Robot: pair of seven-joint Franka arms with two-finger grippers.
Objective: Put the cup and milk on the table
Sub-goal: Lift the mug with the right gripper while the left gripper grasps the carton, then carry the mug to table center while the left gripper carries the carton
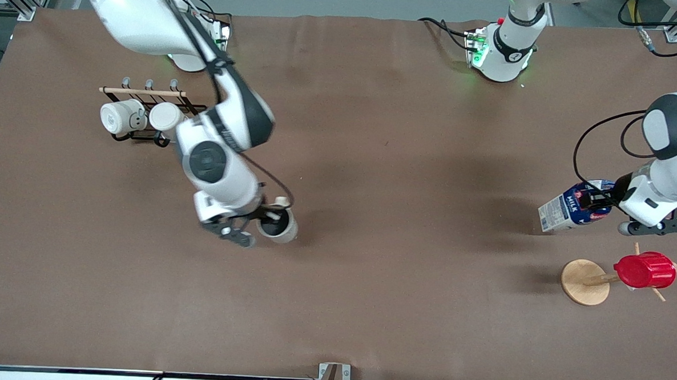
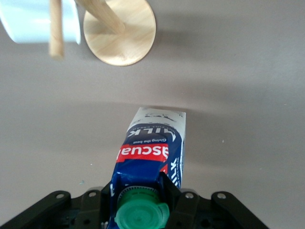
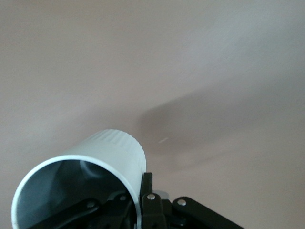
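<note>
From the high camera facing the robots, the right gripper [image 1: 269, 216] is clamped on the rim of the cup [image 1: 278, 224], an off-white mug with a grey inside and a short loop handle, held tilted over the brown table [image 1: 374, 157] toward the right arm's end. Close by that arm, a rack [image 1: 143, 93] carries two brighter white mugs [image 1: 119, 116]. At the left arm's end the left gripper [image 1: 603, 203] is closed on the top of the milk [image 1: 569, 210], a blue-and-white carton held tipped over the table. Nearer the camera than the carton stands a wooden mug tree [image 1: 585, 281] with a red ribbed cup [image 1: 645, 270] on one peg.

In the left wrist view the carton [image 2: 152, 150] stretches away from the gripper [image 2: 142, 191], its round green cap [image 2: 142, 215] sitting between the black fingers [image 2: 169, 191], red logo band and "MILK" lettering on its side. The mug tree's round base [image 2: 120, 32] lies on the table near the carton's bottom end.

In the right wrist view the cup [image 3: 95, 179] fills the corner by the gripper [image 3: 138, 198], open mouth toward the lens, one finger [image 3: 147, 186] pressed against the outside of its wall, bare table [image 3: 190, 62] underneath
</note>
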